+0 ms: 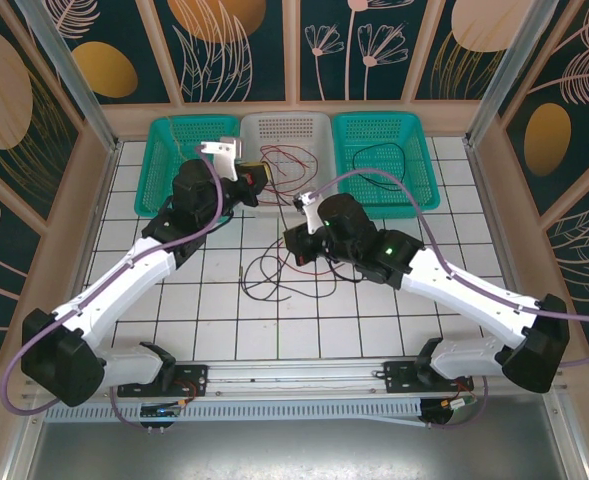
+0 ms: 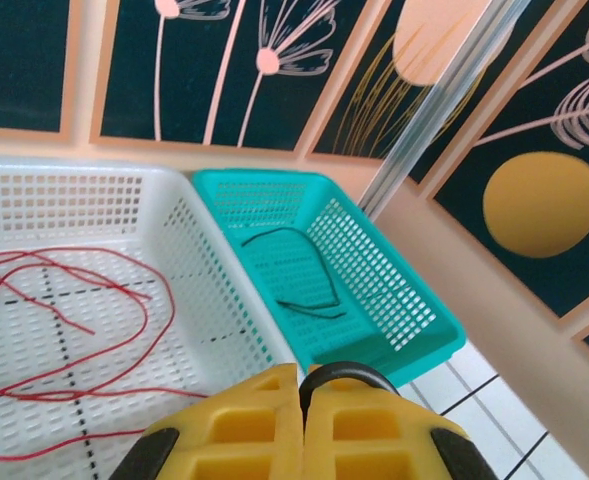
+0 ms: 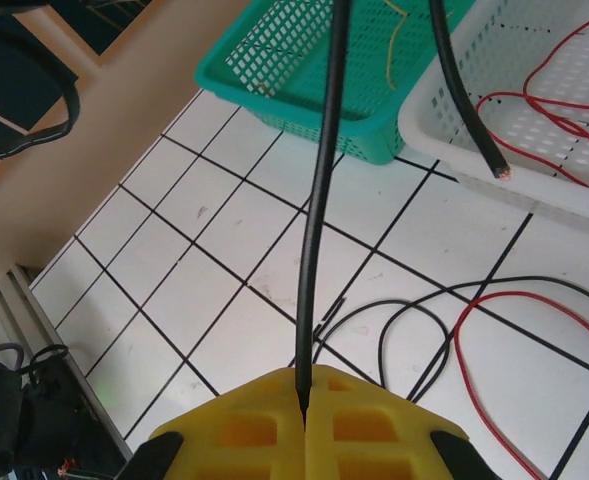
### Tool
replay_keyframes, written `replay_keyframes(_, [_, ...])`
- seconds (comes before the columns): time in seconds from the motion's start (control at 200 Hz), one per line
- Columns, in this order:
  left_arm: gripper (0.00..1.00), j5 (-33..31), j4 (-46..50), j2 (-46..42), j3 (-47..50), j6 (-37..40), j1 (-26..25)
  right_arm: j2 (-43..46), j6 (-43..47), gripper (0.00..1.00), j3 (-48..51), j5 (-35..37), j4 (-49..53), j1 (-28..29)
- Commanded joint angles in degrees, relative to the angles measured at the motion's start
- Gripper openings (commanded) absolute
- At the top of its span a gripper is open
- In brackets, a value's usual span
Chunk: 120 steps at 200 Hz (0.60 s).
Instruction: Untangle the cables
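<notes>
- My right gripper (image 3: 304, 395) has its fingers clamped on a black cable (image 3: 319, 200), which runs straight up from the seam.
- My left gripper (image 2: 302, 390) hangs over the white basket (image 2: 199, 270) with its fingers closed on a black cable.
- The remaining cables (image 1: 284, 265) lie loosely tangled on the table (image 1: 374, 320) between my arms. Others already sit in the white basket and the teal basket (image 2: 394, 290).
- Pulling my black cable could drag the red cable (image 3: 457, 345) looped beside it and tighten the knot.
- The wire is thin, so it may slip from my pads.
- The held cable's far end is cut off.
- A dark arc (image 2: 339, 372) sits just past my left fingertips, and it is the cable they hold.
- My right arm hides some of the crossings.
</notes>
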<state>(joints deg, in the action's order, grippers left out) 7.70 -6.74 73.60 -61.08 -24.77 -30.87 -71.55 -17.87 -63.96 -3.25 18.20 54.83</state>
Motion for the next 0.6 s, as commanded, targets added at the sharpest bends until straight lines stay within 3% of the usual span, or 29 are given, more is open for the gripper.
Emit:
replay_keyframes(0.0, [0.00,-5.59,-1.52,0.97,-3.19,2.73,1.34,0.77,1.13,0.00,0.22,0.03,3.79,0.94])
replay_keyframes(0.19, [0.00,-6.47,-0.11,-1.24,2.00,9.90,1.35,6.27,-0.89,0.00,1.58,6.65,4.70,-4.92])
replay_keyframes(0.375, [0.00,-3.20,3.00,-5.24,5.03,21.53,0.92,8.82,1.00,0.00,1.27,4.31,5.91,-11.41])
replay_keyframes(0.596, [0.00,-3.61,1.44,-11.77,9.01,35.71,0.47,6.35,4.74,0.00,-0.33,2.22,10.28,-11.34])
